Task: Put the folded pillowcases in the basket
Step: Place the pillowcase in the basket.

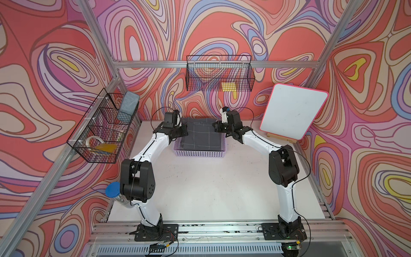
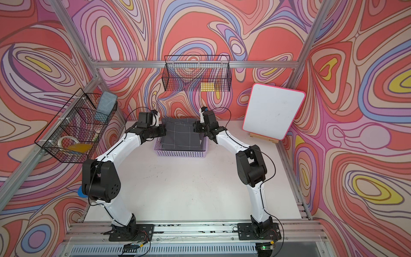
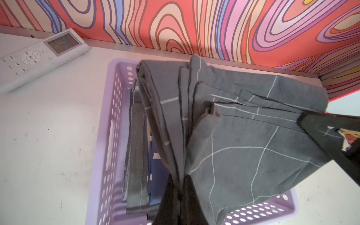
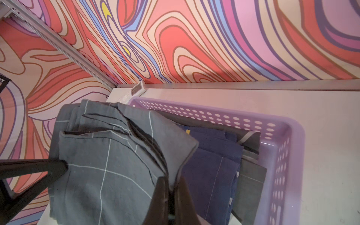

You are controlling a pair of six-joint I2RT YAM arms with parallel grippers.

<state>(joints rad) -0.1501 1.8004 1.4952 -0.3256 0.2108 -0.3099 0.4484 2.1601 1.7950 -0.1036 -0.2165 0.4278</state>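
Reading from left to right, you first meet a black wire rack (image 1: 100, 131) on the side wall. Next is the left arm (image 1: 153, 142), reaching across the white bench (image 1: 211, 189).

In the left wrist view the left jaws are clenched on 1 edge of the pillowcase (image 3: 243, 146), with the grey cloth pinched between both tips. A white remote (image 3: 39, 58) lies on the bench beside the basket (image 3: 115, 116), toward the back wall.

At centre, in both top views, the folded pillowcase (image 1: 200, 135) is dark grey with thin white grid lines. It hangs stretched between the 2 arms, directly over the lilac basket (image 1: 200, 153). The wrist views show it raised above the folded blue and grey cloths (image 4: 212, 165) that lie inside the basket. You cannot tell whether its lowest corner touches the rim.

Then comes the right arm (image 1: 255, 142). The right jaws grasp the opposite edge of the pillowcase, closed tight on the fabric.

Furthest right, a pink-edged whiteboard (image 1: 293, 111) rests on a small wooden stand near the wall.
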